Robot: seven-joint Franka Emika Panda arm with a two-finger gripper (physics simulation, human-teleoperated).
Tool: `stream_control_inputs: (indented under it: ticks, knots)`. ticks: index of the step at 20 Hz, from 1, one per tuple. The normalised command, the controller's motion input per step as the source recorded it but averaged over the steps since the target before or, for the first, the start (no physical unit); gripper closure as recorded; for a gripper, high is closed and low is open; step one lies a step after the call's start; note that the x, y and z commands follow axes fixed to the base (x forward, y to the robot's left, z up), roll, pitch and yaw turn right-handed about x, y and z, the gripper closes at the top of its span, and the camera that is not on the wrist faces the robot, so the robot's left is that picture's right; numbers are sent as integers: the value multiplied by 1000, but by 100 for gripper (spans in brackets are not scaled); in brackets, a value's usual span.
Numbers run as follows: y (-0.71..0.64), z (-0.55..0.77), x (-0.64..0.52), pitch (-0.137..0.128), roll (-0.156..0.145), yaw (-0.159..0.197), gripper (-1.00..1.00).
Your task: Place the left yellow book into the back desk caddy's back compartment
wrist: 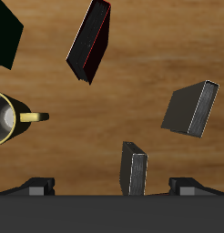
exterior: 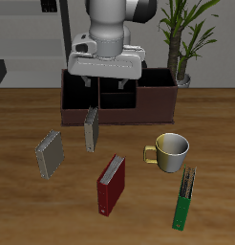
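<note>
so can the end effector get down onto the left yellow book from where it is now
Probably yes. The end effector hangs open off to the side of the left yellow book, nothing lies between them, and the narrower grey book stands apart.

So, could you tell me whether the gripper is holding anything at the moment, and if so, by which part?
Nothing is held. The gripper hangs open above the table, fingers apart, and the left yellow book stands off to its side, untouched.

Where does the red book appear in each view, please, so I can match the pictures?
Exterior view: the red book lies near the table's front edge, between the grey book and the mug.
Wrist view: the red book lies beyond the mug.
Shared landmark: the mug, beside the red book in both.
</note>
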Motion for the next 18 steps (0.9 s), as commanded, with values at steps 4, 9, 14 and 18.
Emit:
stream_control_inputs:
  ticks: [4,9,14,18]
  knots:
    - [-208,-155,-119,-12,4,7,-100]
    - [-282,-221,-149,-25,-6,-4,-100]
    - [-178,-168,-145,-39,-14,-29,-100]
    - [-63,-274,-236,-56,-1,-11,-100]
